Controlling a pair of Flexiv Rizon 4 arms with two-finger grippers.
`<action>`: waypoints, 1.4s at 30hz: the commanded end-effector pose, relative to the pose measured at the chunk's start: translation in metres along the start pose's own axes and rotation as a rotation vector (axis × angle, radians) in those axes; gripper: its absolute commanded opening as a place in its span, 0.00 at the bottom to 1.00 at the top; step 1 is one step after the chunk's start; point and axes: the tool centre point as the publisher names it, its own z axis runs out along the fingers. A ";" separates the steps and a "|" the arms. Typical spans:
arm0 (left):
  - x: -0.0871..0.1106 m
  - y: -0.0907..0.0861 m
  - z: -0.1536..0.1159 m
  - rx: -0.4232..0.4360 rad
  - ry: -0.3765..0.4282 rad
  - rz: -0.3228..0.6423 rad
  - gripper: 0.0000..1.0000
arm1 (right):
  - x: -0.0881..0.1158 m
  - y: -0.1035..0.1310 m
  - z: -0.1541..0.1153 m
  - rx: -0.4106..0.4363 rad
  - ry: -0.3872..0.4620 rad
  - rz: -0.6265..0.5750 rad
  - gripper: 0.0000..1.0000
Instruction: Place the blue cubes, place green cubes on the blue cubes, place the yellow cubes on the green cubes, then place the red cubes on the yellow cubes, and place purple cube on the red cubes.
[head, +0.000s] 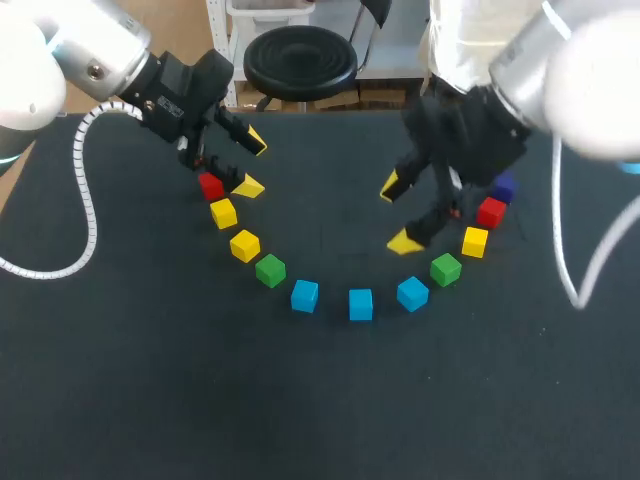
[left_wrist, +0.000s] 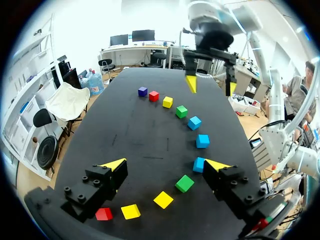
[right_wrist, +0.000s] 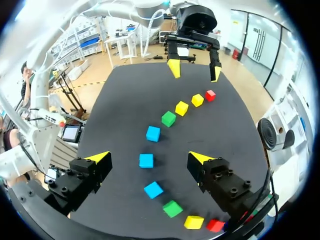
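Three blue cubes (head: 361, 304) sit apart at the near bend of the arc on the counter (head: 320, 410). Beyond come green cubes (head: 270, 270), yellow cubes (head: 244, 245), red cubes (head: 211, 185) and, at the right end, the purple cube (head: 504, 187). Left jaws and right jaws hang wide open, empty, over the arc's ends. Blue likely goes first: straddle one squarely, grip flat faces, set them flush.

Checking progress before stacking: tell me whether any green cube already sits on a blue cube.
No: the left green cube and the right green cube both rest on the table, beside the blue cubes, not on them.
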 end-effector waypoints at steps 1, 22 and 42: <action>0.000 0.000 0.000 -0.001 0.001 0.001 1.00 | 0.009 0.022 0.003 0.115 -0.015 0.007 1.00; 0.000 0.000 0.000 -0.001 0.001 0.001 1.00 | 0.026 0.044 0.031 -0.177 -0.077 0.023 1.00; 0.000 0.000 0.000 -0.001 0.001 0.001 1.00 | 0.017 0.047 0.035 -0.155 -0.039 0.014 1.00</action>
